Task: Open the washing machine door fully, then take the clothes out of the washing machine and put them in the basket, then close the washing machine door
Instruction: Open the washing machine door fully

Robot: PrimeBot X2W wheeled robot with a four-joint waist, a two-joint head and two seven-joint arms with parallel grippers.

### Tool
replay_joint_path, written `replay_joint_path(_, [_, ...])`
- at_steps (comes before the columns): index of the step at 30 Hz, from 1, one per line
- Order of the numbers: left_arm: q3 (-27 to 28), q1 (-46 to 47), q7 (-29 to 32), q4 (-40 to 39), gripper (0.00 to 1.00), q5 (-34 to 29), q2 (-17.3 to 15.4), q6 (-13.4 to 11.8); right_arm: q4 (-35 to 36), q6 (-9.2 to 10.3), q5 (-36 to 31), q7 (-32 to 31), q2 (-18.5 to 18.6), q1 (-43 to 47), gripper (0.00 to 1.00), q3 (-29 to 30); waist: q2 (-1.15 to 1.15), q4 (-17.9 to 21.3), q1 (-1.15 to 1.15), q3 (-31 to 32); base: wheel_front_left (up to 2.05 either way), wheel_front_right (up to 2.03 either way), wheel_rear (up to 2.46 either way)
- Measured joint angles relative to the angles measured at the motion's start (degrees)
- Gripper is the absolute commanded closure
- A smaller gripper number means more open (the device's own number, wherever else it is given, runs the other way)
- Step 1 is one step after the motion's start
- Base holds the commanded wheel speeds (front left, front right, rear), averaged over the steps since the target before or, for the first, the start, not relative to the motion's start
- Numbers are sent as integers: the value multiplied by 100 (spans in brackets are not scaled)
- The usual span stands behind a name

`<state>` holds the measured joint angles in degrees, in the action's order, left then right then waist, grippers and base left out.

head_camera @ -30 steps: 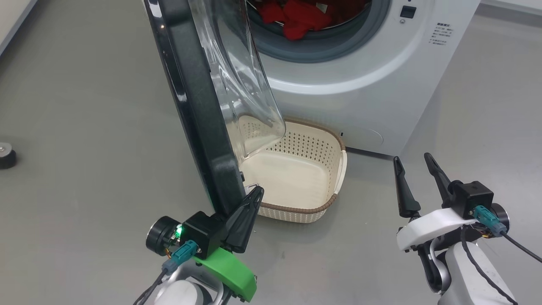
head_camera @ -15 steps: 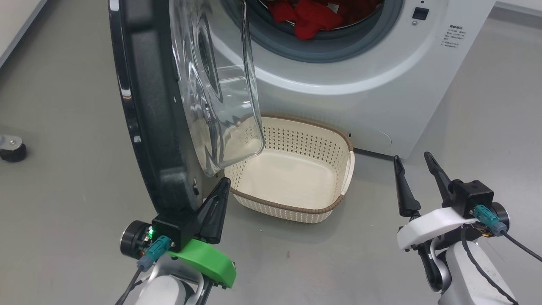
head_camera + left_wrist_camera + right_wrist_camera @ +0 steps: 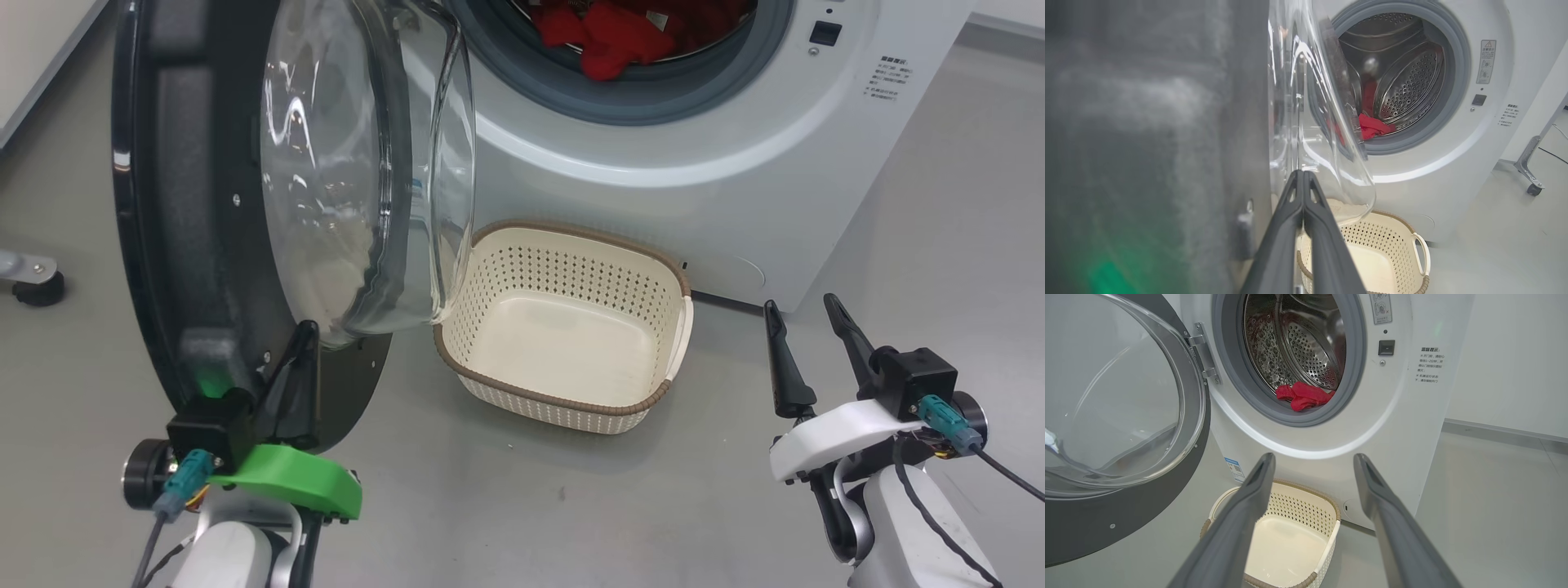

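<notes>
Cutting off the clothes (image 3: 608, 33) in the washing machine (image 3: 653, 188) drum at the top edge. Pressing the clenched, empty left gripper (image 3: 304, 335) against the blurred washing machine door (image 3: 163, 204). Holding the right gripper (image 3: 802, 304) released near the basket (image 3: 571, 404). Failing to read the small front label (image 3: 1427, 365).

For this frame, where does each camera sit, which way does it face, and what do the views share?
Head: high on the robot, looking down and forward at door, basket, washer; left tool and right tool show low.
Left wrist: beside the door's inner face, looking along its shut fingers toward the drum.
Right wrist: low, facing the washer's front between its open fingers.
Shared: all three see the clothes in the drum and the basket.
</notes>
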<state>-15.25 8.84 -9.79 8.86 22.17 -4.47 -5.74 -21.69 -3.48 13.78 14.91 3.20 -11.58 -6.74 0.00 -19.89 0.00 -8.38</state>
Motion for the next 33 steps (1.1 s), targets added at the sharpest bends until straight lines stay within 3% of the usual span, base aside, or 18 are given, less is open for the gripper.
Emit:
replay_joint_path(18, [1339, 35, -297, 156, 100, 301, -164, -51, 109, -49, -181, 0, -2, -83, 0, 47, 0, -7, 0, -238, 0, 0, 0])
replay_joint_path(33, [2140, 602, -399, 605, 100, 501, -227, -52, 482, -49, -387, 0, 74, -450, 0, 112, 0, 90, 0, -708, 0, 0, 0])
